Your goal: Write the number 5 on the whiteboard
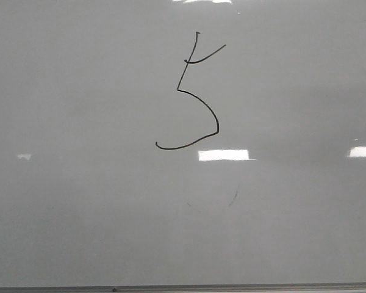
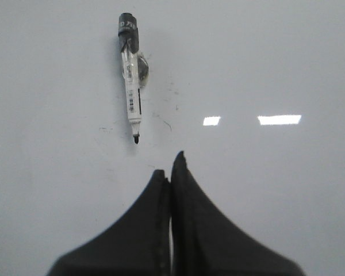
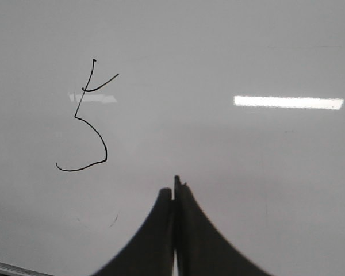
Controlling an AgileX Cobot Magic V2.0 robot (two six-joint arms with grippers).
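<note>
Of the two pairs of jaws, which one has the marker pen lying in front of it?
The left gripper. Its wrist view shows the uncapped marker lying apart from the shut jaws. The right gripper instead faces the number 5 on the whiteboard.

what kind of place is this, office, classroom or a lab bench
Hard to say; the views show only a writing surface, probably a test bench. A glossy whiteboard fills every view, with a hand-drawn number 5, a marker lying on it, and ceiling-light reflections.
</note>
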